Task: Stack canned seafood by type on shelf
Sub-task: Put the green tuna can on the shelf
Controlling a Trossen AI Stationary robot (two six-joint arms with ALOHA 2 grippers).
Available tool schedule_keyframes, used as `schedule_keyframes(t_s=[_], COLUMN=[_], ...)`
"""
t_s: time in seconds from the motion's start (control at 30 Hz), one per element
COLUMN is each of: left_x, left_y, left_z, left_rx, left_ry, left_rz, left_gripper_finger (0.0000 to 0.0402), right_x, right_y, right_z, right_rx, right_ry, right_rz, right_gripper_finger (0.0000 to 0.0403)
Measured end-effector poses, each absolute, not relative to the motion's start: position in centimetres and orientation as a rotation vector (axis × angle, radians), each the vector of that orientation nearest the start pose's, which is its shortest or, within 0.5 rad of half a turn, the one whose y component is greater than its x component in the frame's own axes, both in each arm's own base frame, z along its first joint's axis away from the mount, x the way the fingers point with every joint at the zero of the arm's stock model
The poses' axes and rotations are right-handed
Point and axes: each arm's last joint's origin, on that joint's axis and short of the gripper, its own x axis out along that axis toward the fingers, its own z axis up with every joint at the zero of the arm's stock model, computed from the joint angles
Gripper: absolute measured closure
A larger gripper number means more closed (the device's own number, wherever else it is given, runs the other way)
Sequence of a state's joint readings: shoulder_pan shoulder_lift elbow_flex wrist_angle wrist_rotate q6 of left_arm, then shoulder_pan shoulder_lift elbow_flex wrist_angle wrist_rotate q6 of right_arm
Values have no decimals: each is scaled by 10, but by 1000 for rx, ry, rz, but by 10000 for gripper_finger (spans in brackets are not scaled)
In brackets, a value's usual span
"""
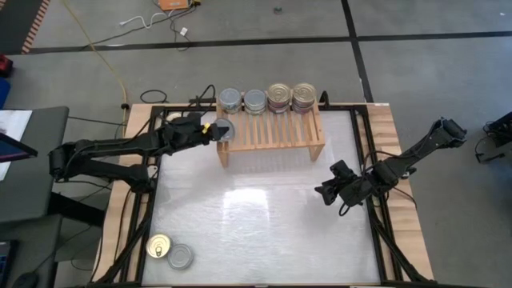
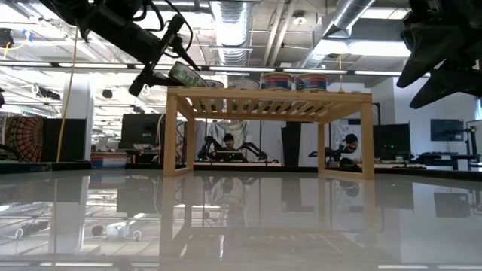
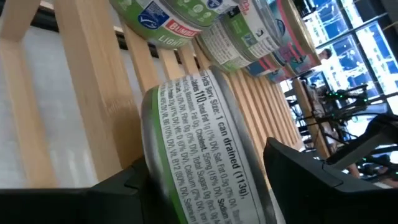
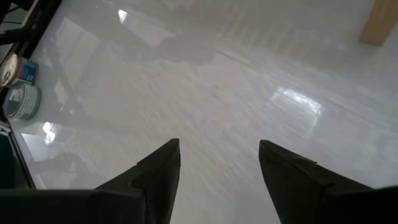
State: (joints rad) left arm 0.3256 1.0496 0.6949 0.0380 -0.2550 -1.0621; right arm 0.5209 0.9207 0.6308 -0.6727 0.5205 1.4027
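Observation:
The light-wood shelf stands at the table's far middle. Several tins stand stacked along its far edge, among them silver-topped tins and gold-lidded tins. My left gripper is shut on one green-labelled tin just over the shelf's left end. My right gripper hangs open above the bare table right of the shelf, with nothing between its fingers. Two more tins, one gold-lidded and one silver, rest on their flat bottoms at the near left corner. My left gripper pinches the tin between its two fingers, one finger at the tin's green-rimmed end and the other at its silver end. The fingers come nearly level from the table's left. The tin is tilted and clear of the shelf top.
Black frame rails run along the table's left and right edges. The open white table surface lies between the shelf and the near edge. In the low view, people sit at desks in the room behind the shelf.

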Motion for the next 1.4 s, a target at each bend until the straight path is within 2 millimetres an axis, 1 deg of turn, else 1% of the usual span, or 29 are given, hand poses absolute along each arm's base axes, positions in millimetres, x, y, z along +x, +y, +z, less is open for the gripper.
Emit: schedule_keyframes(t_s=[0.6,1.1,1.23,1.4], left_x=[216,215,215,215], left_y=[81,81,81,81], left_z=[273,273,272,272], left_rx=[-1105,-1089,-1091,-1093], left_ry=[-39,-37,-37,-39], left_rz=[696,716,720,721], left_gripper_finger=[171,172,198,261], right_x=[150,151,151,152], right_y=[70,70,70,70], right_z=[225,225,226,226], right_rx=[842,852,854,857], right_ry=[652,645,643,640], right_rz=[-551,-546,-545,-542], right_gripper_finger=[159,159,159,159])
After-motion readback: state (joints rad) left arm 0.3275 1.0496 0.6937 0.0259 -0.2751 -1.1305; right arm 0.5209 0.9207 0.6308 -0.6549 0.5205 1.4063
